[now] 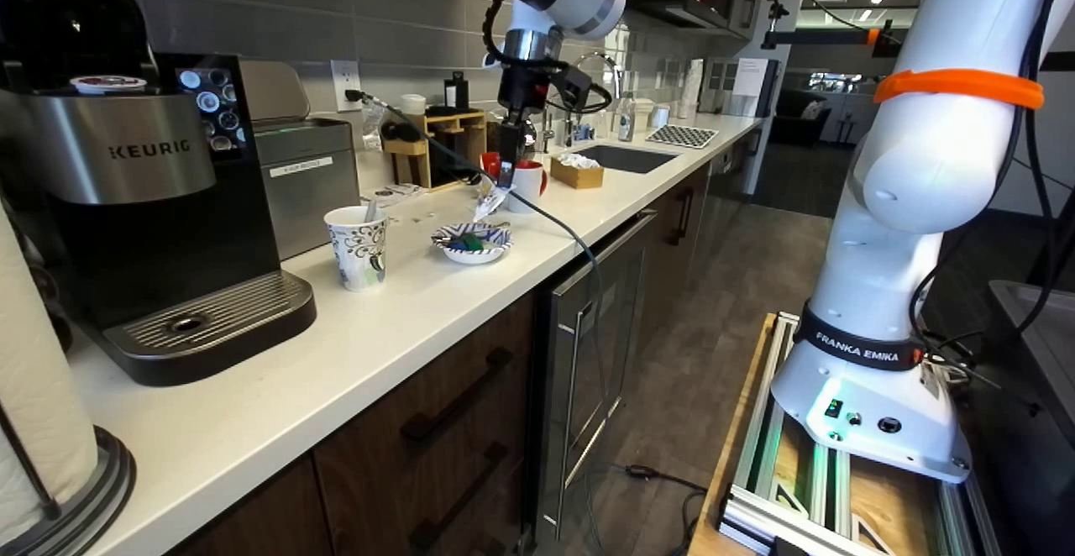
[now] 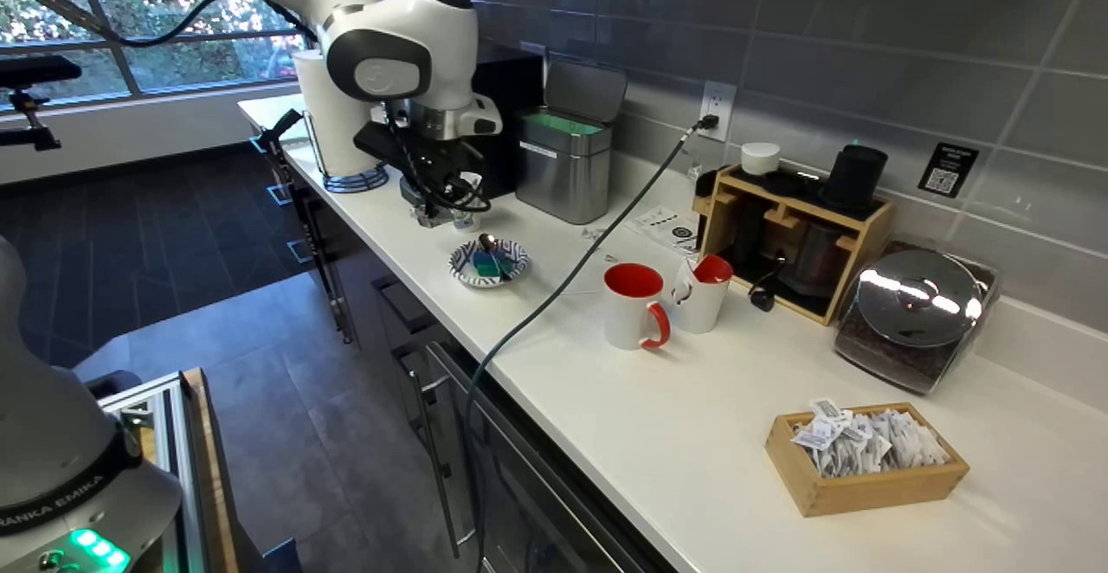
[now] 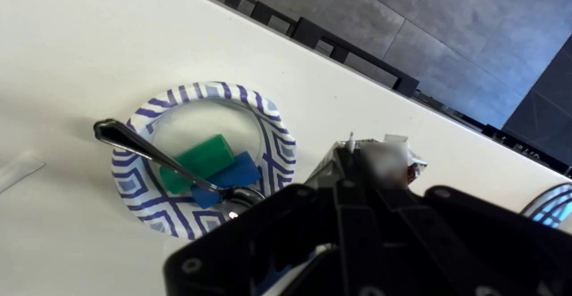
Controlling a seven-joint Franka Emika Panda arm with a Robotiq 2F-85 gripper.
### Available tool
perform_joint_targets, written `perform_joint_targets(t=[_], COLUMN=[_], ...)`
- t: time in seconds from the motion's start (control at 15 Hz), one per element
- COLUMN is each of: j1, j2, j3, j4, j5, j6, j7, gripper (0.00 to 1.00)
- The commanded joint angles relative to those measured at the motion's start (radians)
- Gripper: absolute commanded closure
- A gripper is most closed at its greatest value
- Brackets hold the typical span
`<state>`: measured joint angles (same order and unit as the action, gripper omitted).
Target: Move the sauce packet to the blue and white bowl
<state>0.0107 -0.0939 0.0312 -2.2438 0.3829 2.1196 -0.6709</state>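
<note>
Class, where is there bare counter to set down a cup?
Bare counter lies between the red-handled mug and the wooden box of packets, and in front of the coffee maker. It is crowded around the blue and white bowl, with the paper cup, cable and gripper holding the sauce packet close.

The metal bin has a white label on its front. It starts with "K-CUP", but the rest is too small to be sure of. Just beside the bin stands the coffee machine, and its silver front says "KEURIG" in dark letters. Well apart from the bin, a black band around the robot base says "FRANKA EMIKA" in white letters. In an exterior view the band shows just "RANKA EMIKA". On the tiled wall behind the bin, but well apart from it, is a black sign with a white square code. Its tiny words can't be read.
</note>
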Motion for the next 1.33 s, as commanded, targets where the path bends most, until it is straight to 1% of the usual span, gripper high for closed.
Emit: perform_joint_targets(t=[0.0, 0.2, 0.4, 0.93, 1.27], j1=[0.022, 0.012, 0.014, 0.006, -0.001], j2=[0.015, 0.038, 0.063, 0.135, 0.188], j3=[0.008, -0.007, -0.011, -0.016, -0.017], j4=[-0.030, -0.011, 0.008, 0.077, 0.118], j5=[-0.082, -0.116, -0.143, -0.127, -0.163], j6=[0.062, 0.052, 0.040, 0.033, 0.031], j7=[0.145, 0.236, 0.296, 0.386, 0.447], gripper=[0.99, 0.99, 0.99, 0.99, 0.99])
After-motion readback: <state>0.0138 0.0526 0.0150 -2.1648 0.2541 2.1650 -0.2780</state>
